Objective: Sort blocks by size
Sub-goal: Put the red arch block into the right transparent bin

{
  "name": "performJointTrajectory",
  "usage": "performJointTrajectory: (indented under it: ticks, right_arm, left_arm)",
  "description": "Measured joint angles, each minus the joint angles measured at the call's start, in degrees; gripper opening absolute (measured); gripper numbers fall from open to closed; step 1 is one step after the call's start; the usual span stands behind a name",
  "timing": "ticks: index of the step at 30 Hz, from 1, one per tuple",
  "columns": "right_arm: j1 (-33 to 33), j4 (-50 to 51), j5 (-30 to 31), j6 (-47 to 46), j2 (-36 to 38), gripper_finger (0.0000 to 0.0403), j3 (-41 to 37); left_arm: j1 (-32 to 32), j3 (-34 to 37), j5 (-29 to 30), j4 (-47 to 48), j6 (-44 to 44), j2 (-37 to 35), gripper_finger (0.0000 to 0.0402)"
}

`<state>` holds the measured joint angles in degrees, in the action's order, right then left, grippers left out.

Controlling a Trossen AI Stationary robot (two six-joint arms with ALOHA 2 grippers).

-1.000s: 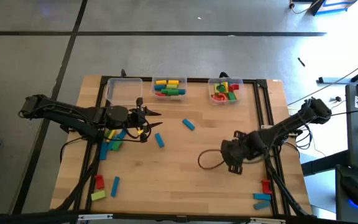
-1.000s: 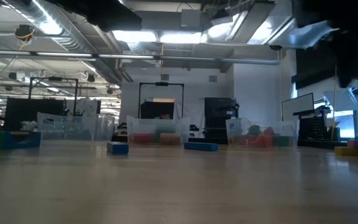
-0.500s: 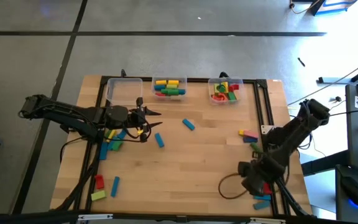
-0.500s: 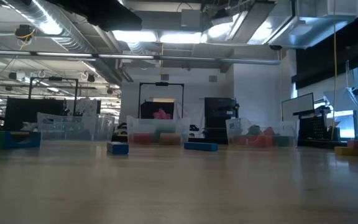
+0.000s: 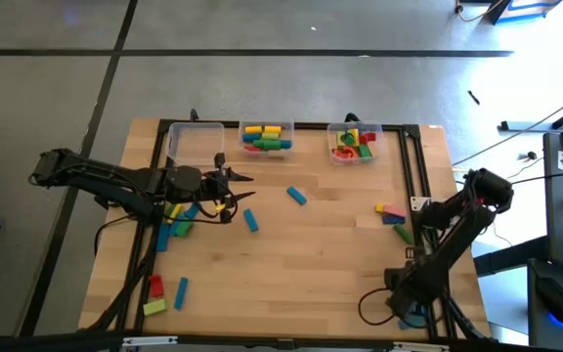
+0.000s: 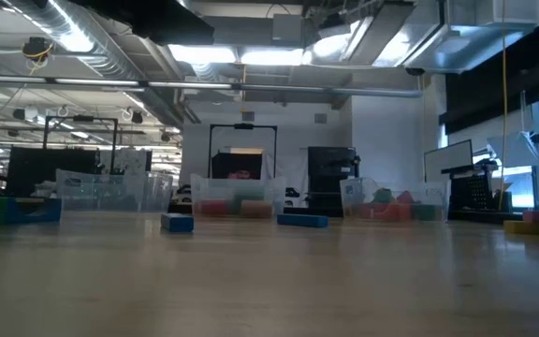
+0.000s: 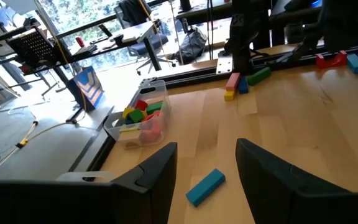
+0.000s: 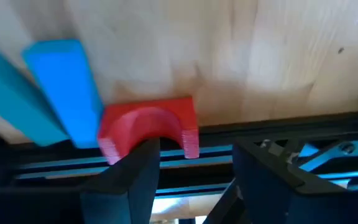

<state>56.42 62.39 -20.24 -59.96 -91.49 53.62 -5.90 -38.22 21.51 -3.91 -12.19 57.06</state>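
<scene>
My right claw (image 8: 191, 177) has just swung from mid-tabletop down to the near right corner, and it now hangs with its jaws parted and empty over a red arch-shaped block (image 8: 148, 127). That block lies touching a light-blue bar block (image 8: 64, 87), tight against the black frame rail (image 8: 278, 146). In the high view the same claw (image 5: 406, 298) covers that small cluster, so I judge this to be the approach for the next pick, not yet a grasp. My left claw (image 7: 205, 180) has not moved; it waits open and empty near the left side, with a blue bar block (image 7: 205, 186) lying on the wood just ahead of it. Of the three clear plastic bins (image 5: 267, 137) along the far edge, the left one (image 5: 195, 144) looks empty, while the middle and right hold mixed colours. Loose blocks (image 5: 176, 221) remain by the left arm and at the near left corner, so much sorting is left. The tabletop (image 5: 291, 264) is pale wood; beyond it lies a grey floor and a workshop with desks.
</scene>
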Motion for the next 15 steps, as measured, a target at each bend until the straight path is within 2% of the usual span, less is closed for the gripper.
performJointTrajectory:
  ticks: [10,15]
  right_arm:
    - [-0.13,-3.22,-3.23,-0.11,-0.76,0.0197,-4.31]
    - [-0.13,-8.78,-3.8,-0.2,-0.76,0.0197,-7.19]
  left_arm:
    - [0.0,0.0,0.0,-0.05,0.16,0.0,0.0159]
    - [-0.01,0.0,0.01,-0.03,0.2,0.0,0.0159]
